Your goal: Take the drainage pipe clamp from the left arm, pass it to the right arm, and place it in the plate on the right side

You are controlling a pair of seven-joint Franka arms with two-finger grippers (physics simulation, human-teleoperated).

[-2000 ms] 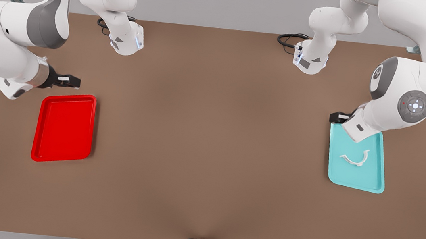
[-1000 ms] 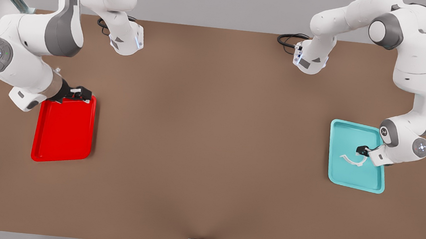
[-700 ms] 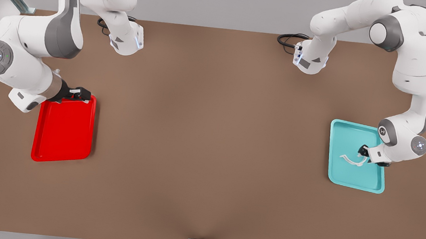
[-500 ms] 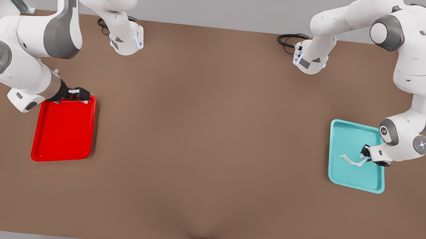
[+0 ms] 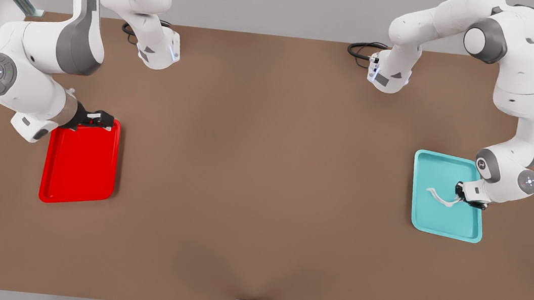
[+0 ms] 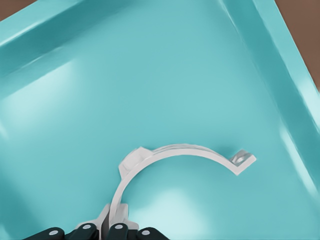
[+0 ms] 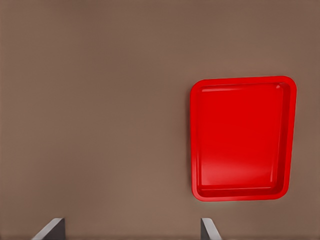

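Left hand (image 5: 460, 195) low over teal tray (image 5: 471, 231), fingers clamped on drainage pipe clamp (image 5: 439, 197) end tab. Right hand (image 5: 103, 120) spread wide, waiting at plate (image 5: 76, 193) far edge.

On the desk (image 5: 263, 180), find the plate (image 5: 80, 162) at the front view's left, its far edge beneath the right hand (image 5: 100, 119). The other tray (image 5: 444, 222) sits at the front view's right; in it, the drainage pipe clamp (image 5: 439, 197) lies beside the left hand (image 5: 459, 191), one end between its fingers (image 6: 120, 233).
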